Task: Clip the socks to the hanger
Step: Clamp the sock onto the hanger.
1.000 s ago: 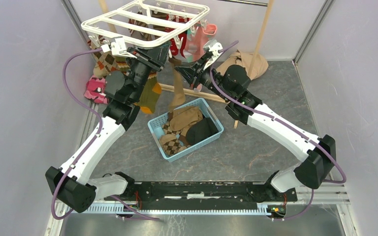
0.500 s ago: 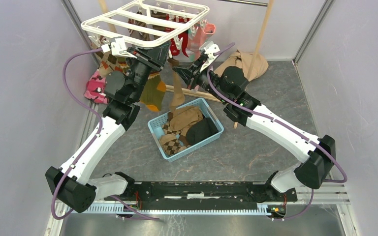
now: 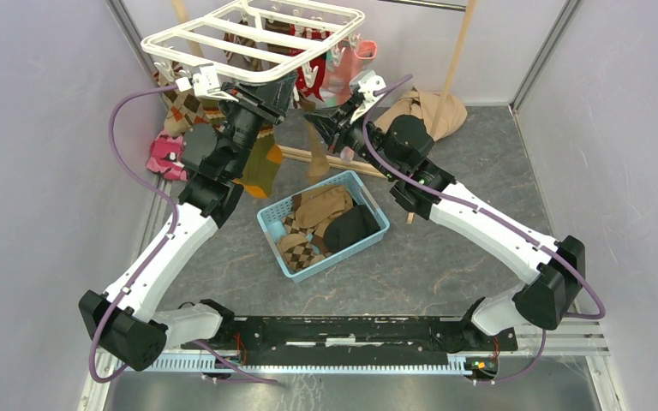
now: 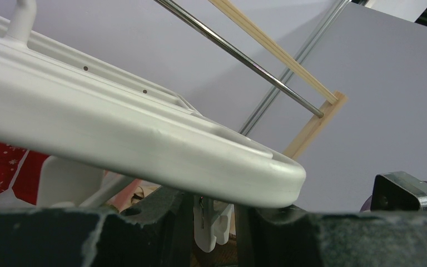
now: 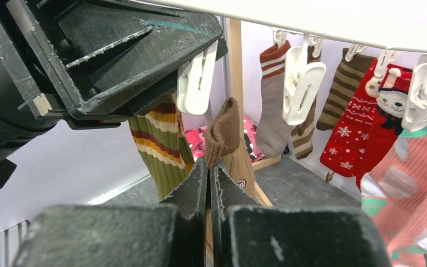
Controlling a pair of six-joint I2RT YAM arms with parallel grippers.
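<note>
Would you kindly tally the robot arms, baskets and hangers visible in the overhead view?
Robot arms: 2
Blue basket: 1
White hanger: 1
Total: 4

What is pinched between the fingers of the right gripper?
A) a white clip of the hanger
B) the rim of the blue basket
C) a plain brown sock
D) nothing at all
C: in the right wrist view the right gripper is shut on the top of the brown sock, just below the white clip that sits between the fingers of the left gripper.
</note>
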